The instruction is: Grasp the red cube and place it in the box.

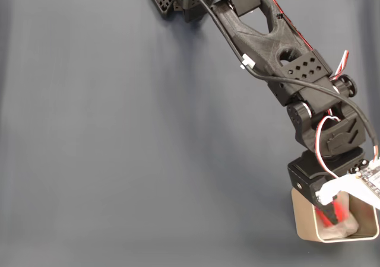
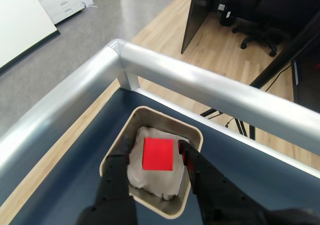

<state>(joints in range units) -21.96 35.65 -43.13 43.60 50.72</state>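
The red cube (image 2: 158, 154) is falling towards the crumpled white lining inside the beige box (image 2: 165, 116), seen from above in the wrist view. My gripper (image 2: 154, 152) reaches down into the box with a black finger on each side of the cube. White lining shows between the left finger (image 2: 120, 167) and the cube, while the right finger (image 2: 192, 160) is close against it. The jaws stand open. In the fixed view the box (image 1: 303, 219) sits at the lower right corner of the dark mat, and the gripper (image 1: 333, 216) dips into it, covering much of the inside.
A silver metal rail (image 2: 200, 82) runs along the table's edge just beyond the box. The dark blue-grey mat (image 1: 130, 136) stretches wide to the left of the arm (image 1: 267, 41). An office chair (image 2: 260, 32) and wooden floor lie past the rail.
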